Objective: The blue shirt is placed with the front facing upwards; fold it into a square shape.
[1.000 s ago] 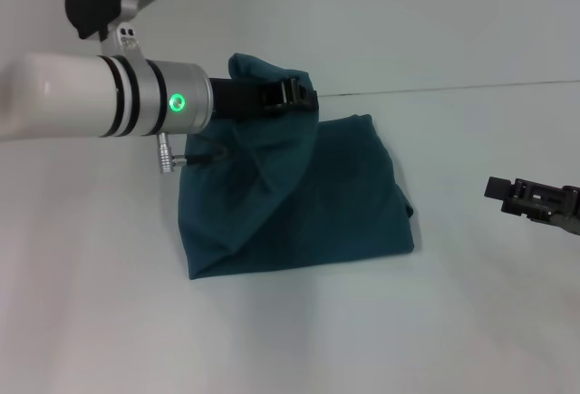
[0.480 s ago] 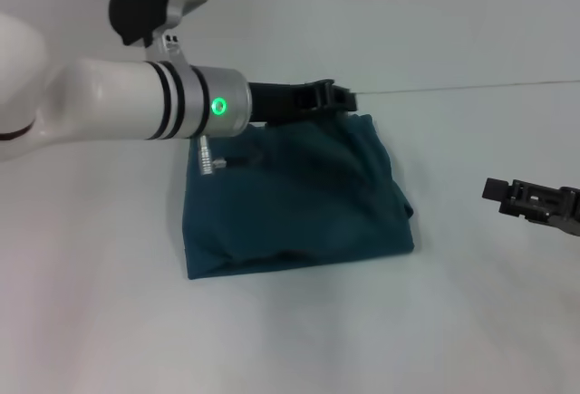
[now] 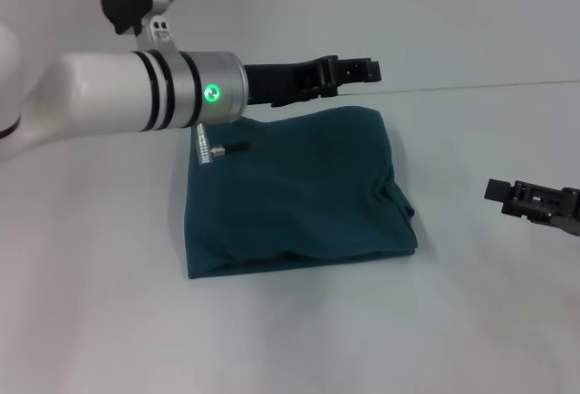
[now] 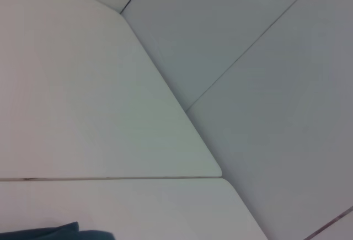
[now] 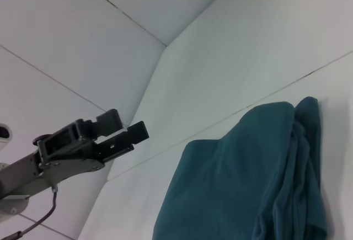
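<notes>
The blue shirt (image 3: 294, 190) lies flat on the white table (image 3: 109, 321), folded into a neat, almost square pad. The left gripper (image 3: 362, 70) hangs above its 12 o'clock edge, jaws a little apart and empty. The right gripper (image 3: 535, 202) waits at 3 o'clock, empty; I cannot tell whether its jaws are open.

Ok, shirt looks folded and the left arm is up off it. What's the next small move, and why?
Probably pull the left gripper back toward its side and park it. It hangs open and empty above the far edge of the blue shirt, which already lies as a rough square on the table. The right gripper sits idle off to the right.
</notes>
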